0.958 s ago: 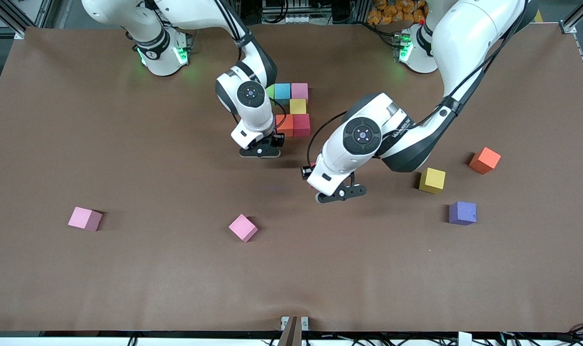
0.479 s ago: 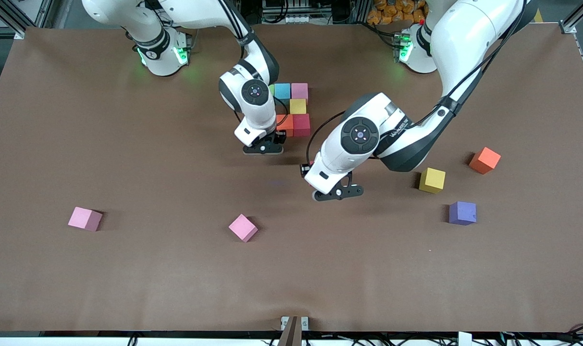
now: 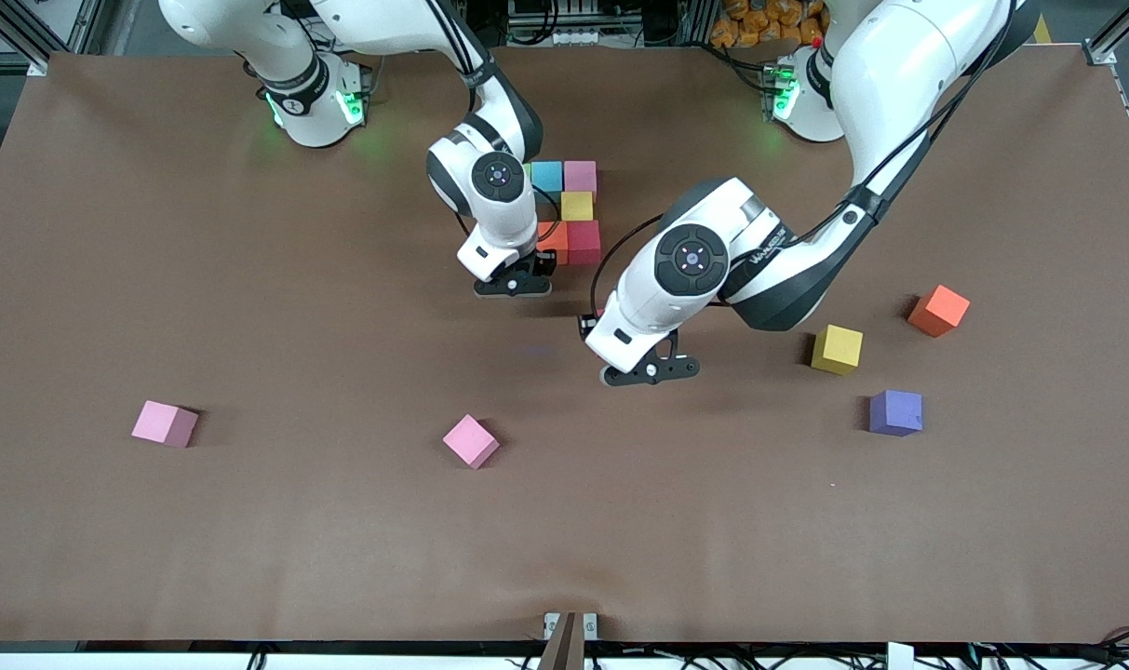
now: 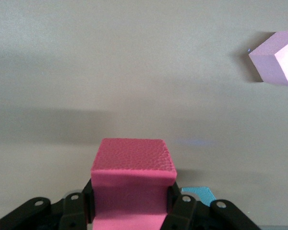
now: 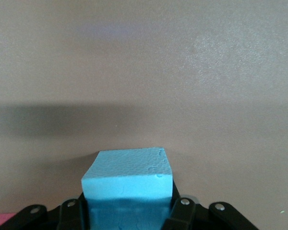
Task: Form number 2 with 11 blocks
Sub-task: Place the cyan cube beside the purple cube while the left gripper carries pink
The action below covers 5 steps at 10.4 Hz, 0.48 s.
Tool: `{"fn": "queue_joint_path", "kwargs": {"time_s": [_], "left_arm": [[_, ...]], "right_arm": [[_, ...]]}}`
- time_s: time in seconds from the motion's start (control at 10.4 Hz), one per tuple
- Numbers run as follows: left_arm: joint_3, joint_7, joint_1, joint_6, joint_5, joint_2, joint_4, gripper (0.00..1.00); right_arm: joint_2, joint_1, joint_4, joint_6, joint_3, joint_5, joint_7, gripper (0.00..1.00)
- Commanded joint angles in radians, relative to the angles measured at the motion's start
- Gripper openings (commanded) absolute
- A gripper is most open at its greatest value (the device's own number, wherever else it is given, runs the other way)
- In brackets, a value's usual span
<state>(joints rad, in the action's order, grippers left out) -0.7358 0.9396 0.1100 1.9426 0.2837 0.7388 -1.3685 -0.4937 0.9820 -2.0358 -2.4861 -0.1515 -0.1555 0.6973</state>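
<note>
The counter (image 3: 248,521) carries a half-built number 2 (image 3: 569,209) by the right arm's wrist: green, light blue and pink cubes in its farthest row, a yellow one under the pink, then orange and red in the row nearest the camera.

Over the last second both arms have drifted toward that cluster. The left claw (image 3: 651,370) has slid toward the right arm's end of the counter, away from the loose yellow block (image 3: 837,349). It is clenched on a deep pink block (image 4: 133,184), seen in its wrist view. The right claw (image 3: 514,285) has crept up beside the orange cube and is clamped on a light blue block (image 5: 128,184).

That probably means two more cubes are about to join the digit's lower rows.

Five blocks lie loose: two pale pink ones (image 3: 165,423) (image 3: 471,440) nearer the camera than both claws, and the yellow, purple (image 3: 895,412) and orange (image 3: 938,310) ones toward the left arm's end.
</note>
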Motion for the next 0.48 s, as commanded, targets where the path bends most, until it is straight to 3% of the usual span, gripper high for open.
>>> {"fn": "queue_joint_path", "kwargs": {"time_s": [0.0, 0.38], "left_arm": [[0.0, -0.022, -0.001, -0.013, -0.024, -0.013, -0.007, 0.29], [-0.002, -0.024, 0.005, -0.01, -0.037, -0.006, -0.004, 0.28]], "right_arm": [[-0.002, 0.012, -0.001, 0.004, -0.005, -0.015, 0.025, 0.97], [0.006, 0.01, -0.01, 0.003, -0.005, -0.013, 0.027, 1.0]]}}
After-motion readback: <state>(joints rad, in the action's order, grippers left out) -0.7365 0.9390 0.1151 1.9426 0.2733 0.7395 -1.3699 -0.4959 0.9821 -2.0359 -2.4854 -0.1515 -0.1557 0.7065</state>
